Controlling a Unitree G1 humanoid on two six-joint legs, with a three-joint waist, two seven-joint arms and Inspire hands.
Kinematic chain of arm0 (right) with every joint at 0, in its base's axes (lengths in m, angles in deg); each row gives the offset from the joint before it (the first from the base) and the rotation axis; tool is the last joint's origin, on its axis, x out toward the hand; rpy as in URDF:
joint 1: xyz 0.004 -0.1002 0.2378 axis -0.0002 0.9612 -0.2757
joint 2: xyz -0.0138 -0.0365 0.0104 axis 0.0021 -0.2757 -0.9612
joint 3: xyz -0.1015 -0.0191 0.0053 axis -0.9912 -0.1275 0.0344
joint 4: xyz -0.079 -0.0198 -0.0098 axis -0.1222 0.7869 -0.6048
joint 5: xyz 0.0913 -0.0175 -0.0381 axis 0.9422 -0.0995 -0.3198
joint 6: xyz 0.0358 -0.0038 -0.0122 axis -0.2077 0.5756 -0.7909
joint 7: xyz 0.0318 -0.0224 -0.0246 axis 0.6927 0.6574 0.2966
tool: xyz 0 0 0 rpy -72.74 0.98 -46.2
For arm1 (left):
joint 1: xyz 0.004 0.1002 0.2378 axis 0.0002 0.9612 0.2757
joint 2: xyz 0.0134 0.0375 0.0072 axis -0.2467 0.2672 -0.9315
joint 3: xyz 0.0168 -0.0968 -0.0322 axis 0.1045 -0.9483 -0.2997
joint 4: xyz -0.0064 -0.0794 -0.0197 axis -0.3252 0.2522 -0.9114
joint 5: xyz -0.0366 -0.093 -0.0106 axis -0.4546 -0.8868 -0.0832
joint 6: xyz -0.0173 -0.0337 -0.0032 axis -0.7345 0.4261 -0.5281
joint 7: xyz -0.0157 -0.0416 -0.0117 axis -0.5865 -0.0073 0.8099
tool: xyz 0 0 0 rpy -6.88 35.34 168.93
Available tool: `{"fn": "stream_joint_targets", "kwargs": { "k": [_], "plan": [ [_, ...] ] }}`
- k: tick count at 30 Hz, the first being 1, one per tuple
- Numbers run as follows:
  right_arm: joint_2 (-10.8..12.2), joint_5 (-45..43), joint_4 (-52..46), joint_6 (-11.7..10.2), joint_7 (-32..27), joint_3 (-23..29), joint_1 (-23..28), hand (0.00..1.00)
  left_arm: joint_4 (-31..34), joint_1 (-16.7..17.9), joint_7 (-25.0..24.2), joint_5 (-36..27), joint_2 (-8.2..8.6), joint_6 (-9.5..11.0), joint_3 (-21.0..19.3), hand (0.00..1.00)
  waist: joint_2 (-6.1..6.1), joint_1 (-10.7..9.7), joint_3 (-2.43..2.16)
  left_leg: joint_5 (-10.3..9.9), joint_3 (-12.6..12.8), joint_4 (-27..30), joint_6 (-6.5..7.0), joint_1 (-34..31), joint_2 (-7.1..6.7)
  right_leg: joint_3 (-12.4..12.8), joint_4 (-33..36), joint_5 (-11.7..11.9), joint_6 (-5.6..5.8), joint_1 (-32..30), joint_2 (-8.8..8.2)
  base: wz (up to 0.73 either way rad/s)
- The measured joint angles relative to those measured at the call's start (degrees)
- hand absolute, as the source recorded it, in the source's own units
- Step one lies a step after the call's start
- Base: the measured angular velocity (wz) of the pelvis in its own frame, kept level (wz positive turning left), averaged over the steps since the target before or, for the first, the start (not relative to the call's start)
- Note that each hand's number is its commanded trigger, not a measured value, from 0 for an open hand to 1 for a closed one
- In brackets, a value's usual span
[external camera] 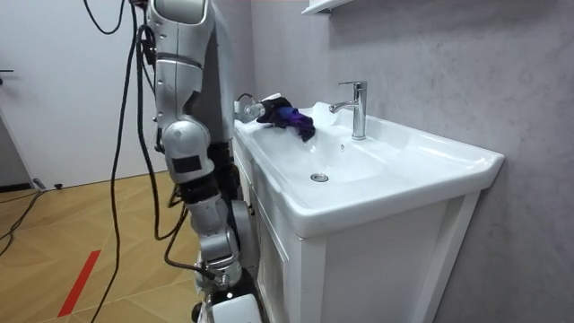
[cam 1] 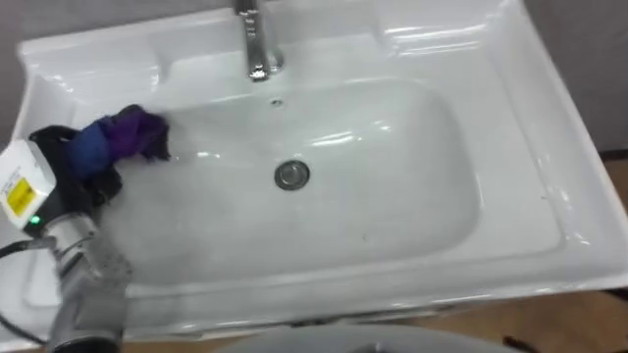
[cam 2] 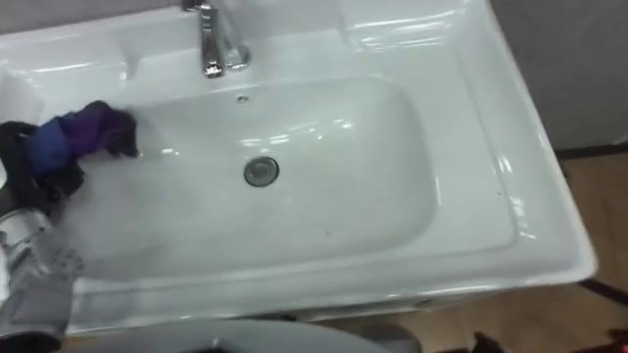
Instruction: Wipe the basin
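One hand is at work, the robot's left hand (cam 1: 71, 167), which reaches in from the lower left and rests against the left inner wall of the white basin (cam 1: 412, 211). Its dark fingers are curled round a bunched cloth (cam 1: 118, 135) (blue nearest the palm, purple toward the fingertips), so the hand is grasping the cloth rather than lying flat on it. The cloth sits over and just beyond the fingers, pressed to the slope where the bowl meets its flat rim. Well to the right of the hand, at the bottom of the bowl, lies the round metal drain (cam 1: 291, 175), apart from the cloth. Beyond the hand and to its right, on the back ledge, stands the chrome tap (cam 1: 255, 44), its spout pointing into the bowl; a small overflow hole (cam 1: 277, 102) shows just below it. From the room view the robot stands upright at the room view's left end of the white cabinet (external camera: 359, 269) that carries the basin, its arm stretched out over the rim.
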Motion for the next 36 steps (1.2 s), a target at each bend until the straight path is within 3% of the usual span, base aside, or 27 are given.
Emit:
{"fn": "stream_joint_targets", "kwargs": {
  "k": [3, 5, 6, 8, 9, 18, 20, 25, 26, 27, 28, 36],
  "plan": [
    [-0.1, -1.1, 0.0, 0.0, -0.4, 0.2, -1.4, 0.00, -1.3, -0.2, 0.2, 0.1, 0.00, 0.6, 0.1, 1.00, -0.36, 0.4, -0.09, -0.2, 0.4, 0.1, 0.46, 1.0, -0.92, 0.0, -0.3, -0.5, 0.50, 1.2, -0.61, -0.11],
    [0.0, -1.5, -0.6, 0.2, -0.6, 1.1, -1.7, 0.00, -3.3, -0.9, 0.1, 0.1, 0.07, 0.6, 0.3, 1.00, -0.50, 0.3, -0.42, -0.6, 0.5, 0.8, 1.22, 1.3, -1.95, 0.2, -0.3, -1.9, 0.67, 1.9, -1.43, 0.00],
    [-0.1, -1.5, -0.7, 0.5, -0.6, 1.2, -1.6, 0.00, -3.4, -0.8, 0.0, 0.1, 0.11, 0.5, 0.4, 1.00, -0.86, 0.3, -0.33, -0.7, 0.5, 1.0, 1.31, 1.3, -2.06, 0.4, -0.1, -2.1, 0.87, 1.9, -1.45, 0.00],
    [0.1, -1.5, -0.6, 1.7, -0.5, 1.2, -0.7, 0.00, -3.4, 0.3, -0.1, 0.1, 0.31, -0.6, 0.4, 1.00, -0.06, 0.6, -1.14, -0.8, 0.7, 1.0, 1.55, 1.7, -2.30, 1.5, 0.2, -2.4, 1.16, 1.4, -1.49, -0.05],
    [0.1, -1.4, -0.6, 2.0, -0.5, 1.2, -0.6, 0.00, -3.4, 0.6, -0.1, 0.1, 0.31, -0.8, 0.4, 1.00, 0.08, 0.5, -1.18, -0.8, 0.8, 1.0, 1.65, 1.7, -2.35, 1.5, 0.2, -2.4, 1.20, 1.4, -1.51, -0.05],
    [0.1, -1.6, -0.4, 2.8, -0.9, 1.0, 0.1, 0.00, -3.6, 1.1, -0.1, -0.2, 0.32, -1.7, 0.4, 1.00, 0.37, 1.0, -1.24, -0.7, 0.7, 1.6, 1.98, 1.6, -2.75, 1.4, 0.9, -2.4, 1.35, 1.8, -2.31, 0.00],
    [0.1, -2.0, -0.5, 3.2, -0.6, 1.2, 0.0, 0.00, -3.9, 1.1, 0.0, -0.5, 0.31, -1.5, 0.4, 1.00, 0.29, 1.1, -0.96, -0.7, 0.8, 1.4, 1.98, 2.4, -2.89, 1.4, 0.8, -2.7, 1.54, 2.2, -2.43, 0.02],
    [0.1, -6.0, -0.9, 3.7, -0.5, 1.2, -0.1, 0.00, -4.3, 1.2, 0.0, -0.5, 0.31, -1.5, 0.5, 1.00, 0.34, 1.1, -0.92, -0.7, 0.8, 1.4, 1.98, 2.6, -2.98, 1.4, 0.9, -3.1, 1.67, 2.4, -2.49, 0.01],
    [0.1, -6.5, -0.8, 3.8, -0.5, 1.2, 0.0, 0.00, -4.5, 1.2, 0.1, -0.5, 0.31, -1.5, 0.5, 0.51, 0.34, 1.1, -0.92, -0.7, 0.8, 1.4, 1.98, 2.6, -2.97, 1.4, 0.9, -3.1, 1.65, 2.5, -2.48, 0.00],
    [0.1, -6.9, -0.8, 3.8, -0.5, 1.2, 0.0, 0.00, -4.7, 1.1, 0.1, -0.5, 0.31, -1.5, 0.5, 0.29, 0.35, 1.1, -0.92, -0.7, 0.8, 1.4, 1.98, 2.6, -2.96, 1.4, 0.9, -3.1, 1.63, 2.6, -2.48, 0.00],
    [0.1, -7.7, -0.7, 4.0, -0.5, 1.2, 0.0, 0.00, -4.8, 1.1, 0.1, -0.5, 0.31, -1.5, 0.5, 0.00, 0.39, 1.1, -0.90, -0.7, 0.8, 1.4, 1.98, 2.6, -2.95, 1.3, 0.8, -3.1, 1.61, 2.8, -2.48, 0.00],
    [0.1, -8.6, -0.6, 5.0, -0.5, 1.2, 0.0, 0.00, -5.6, 1.0, 0.0, -1.3, 0.32, -1.5, 0.7, 0.00, 0.35, 1.0, -0.91, -0.7, 0.8, 1.4, 1.98, 2.7, -2.95, 1.0, 1.0, -3.7, 1.55, 2.6, -2.60, 0.00]
  ]
}}
